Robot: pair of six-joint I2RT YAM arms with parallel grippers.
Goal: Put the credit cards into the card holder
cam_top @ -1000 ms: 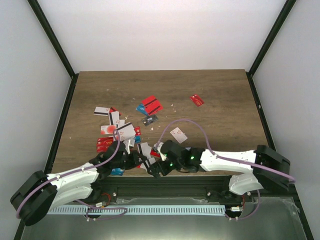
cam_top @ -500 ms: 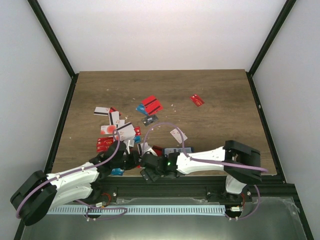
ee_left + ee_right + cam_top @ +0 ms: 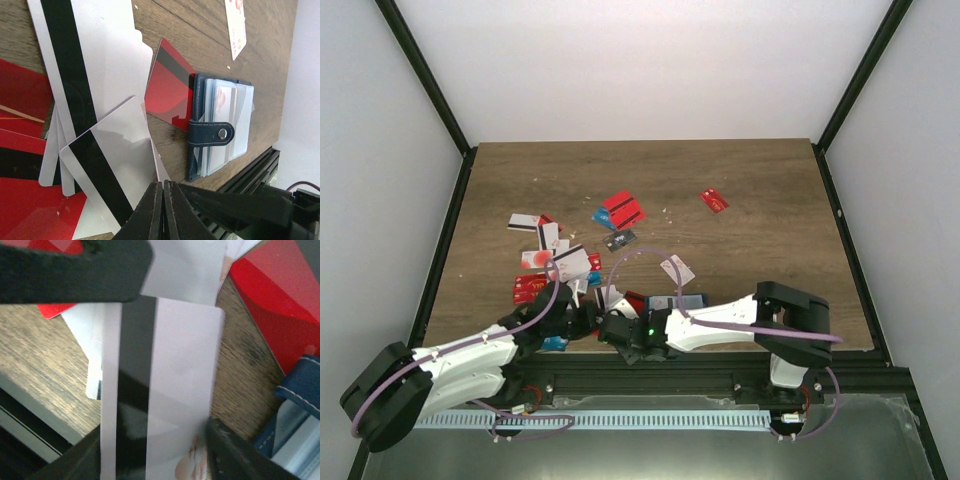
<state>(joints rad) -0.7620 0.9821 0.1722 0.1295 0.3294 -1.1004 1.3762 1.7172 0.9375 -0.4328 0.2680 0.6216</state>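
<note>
White walls (image 3: 650, 60) enclose a brown wooden table (image 3: 750, 170).

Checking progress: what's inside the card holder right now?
Through the card holder's clear top sleeve, a pale card with red print shows. Sleeves beneath are covered; their contents can't be seen.

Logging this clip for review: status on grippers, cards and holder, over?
Left gripper shut on white striped card. Right gripper astride same card, grip unclear. Card holder on table, strap across it. Loose cards crowd alongside.
</note>
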